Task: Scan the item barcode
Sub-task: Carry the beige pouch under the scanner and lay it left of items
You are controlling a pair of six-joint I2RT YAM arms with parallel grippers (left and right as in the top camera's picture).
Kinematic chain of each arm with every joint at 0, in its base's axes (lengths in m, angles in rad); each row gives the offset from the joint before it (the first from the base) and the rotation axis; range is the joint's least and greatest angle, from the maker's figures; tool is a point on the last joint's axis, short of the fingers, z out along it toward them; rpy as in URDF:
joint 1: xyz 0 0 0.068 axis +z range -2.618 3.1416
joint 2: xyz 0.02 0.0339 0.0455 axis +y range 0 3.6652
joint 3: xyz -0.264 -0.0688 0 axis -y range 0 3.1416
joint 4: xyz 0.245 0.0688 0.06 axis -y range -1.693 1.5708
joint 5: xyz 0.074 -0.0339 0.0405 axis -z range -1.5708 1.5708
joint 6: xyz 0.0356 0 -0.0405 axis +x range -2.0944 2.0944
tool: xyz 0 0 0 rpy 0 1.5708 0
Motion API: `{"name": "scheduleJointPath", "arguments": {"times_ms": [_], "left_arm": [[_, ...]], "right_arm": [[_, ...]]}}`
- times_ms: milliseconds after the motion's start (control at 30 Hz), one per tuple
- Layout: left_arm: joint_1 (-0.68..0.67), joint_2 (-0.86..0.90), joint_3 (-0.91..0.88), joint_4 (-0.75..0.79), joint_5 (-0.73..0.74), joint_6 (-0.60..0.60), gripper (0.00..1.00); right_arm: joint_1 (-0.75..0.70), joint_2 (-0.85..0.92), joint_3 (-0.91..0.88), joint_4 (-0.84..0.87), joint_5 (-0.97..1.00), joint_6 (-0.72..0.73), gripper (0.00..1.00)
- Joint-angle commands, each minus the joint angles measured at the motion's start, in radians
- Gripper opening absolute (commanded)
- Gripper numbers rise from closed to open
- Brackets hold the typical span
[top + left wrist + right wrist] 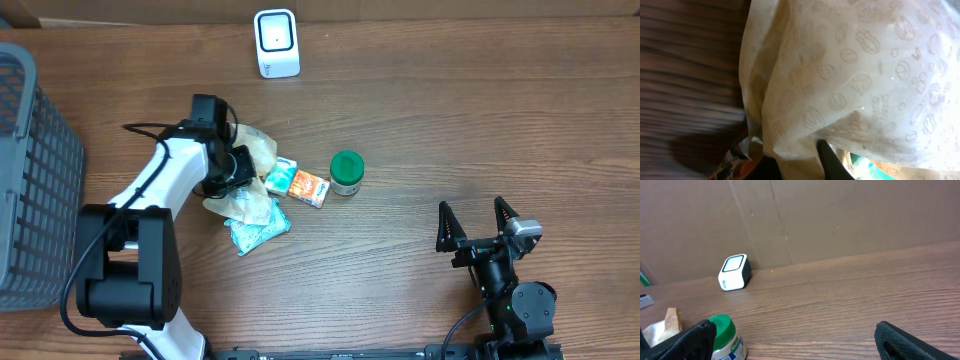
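Left gripper: jaws apparently pinched on cream pouch | handling: light, limp, slippery; take an edge fold | right gripper: jaws apart

We see the left gripper down on a cream bag on the counter, seemingly pinching it, though its fingertips are hidden. A teal packet, an orange box and a green-lidded jar lie just beside. The right gripper sits well apart, jaws spread wide. A white scanner stands at the far edge, a grey basket at left.
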State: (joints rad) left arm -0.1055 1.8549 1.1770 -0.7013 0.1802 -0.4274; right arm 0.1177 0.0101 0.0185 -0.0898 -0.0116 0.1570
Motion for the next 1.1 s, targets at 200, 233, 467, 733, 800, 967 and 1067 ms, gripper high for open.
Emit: {"name": "scheduleJointPath", "arguments": {"times_ms": [200, 233, 467, 733, 800, 967, 1067], "left_arm": [[-0.032, 0.006, -0.026, 0.000, 0.022, -0.066, 0.04], [-0.028, 0.005, -0.026, -0.002, 0.010, -0.066, 0.04], [0.054, 0.002, -0.014, -0.040, -0.034, 0.004, 0.05], [0.110, 0.002, 0.004, -0.069, -0.034, 0.138, 0.79], [0.119, -0.002, 0.047, -0.110, -0.046, 0.140, 0.85], [0.144, -0.040, 0.232, -0.274, -0.106, 0.140, 0.89], [0.147, -0.074, 0.368, -0.374, -0.111, 0.175, 0.91]], "right_arm": [[-0.006, -0.007, -0.010, 0.006, 0.000, 0.003, 1.00], [-0.006, -0.007, -0.010, 0.006, 0.000, 0.003, 1.00], [-0.006, -0.007, -0.010, 0.006, 0.000, 0.003, 1.00], [-0.006, -0.007, -0.010, 0.006, 0.000, 0.003, 1.00], [-0.006, -0.007, -0.010, 0.006, -0.001, 0.003, 1.00], [-0.006, -0.007, -0.010, 0.006, -0.001, 0.003, 1.00], [-0.006, -0.007, -0.010, 0.006, -0.001, 0.003, 1.00]]}}
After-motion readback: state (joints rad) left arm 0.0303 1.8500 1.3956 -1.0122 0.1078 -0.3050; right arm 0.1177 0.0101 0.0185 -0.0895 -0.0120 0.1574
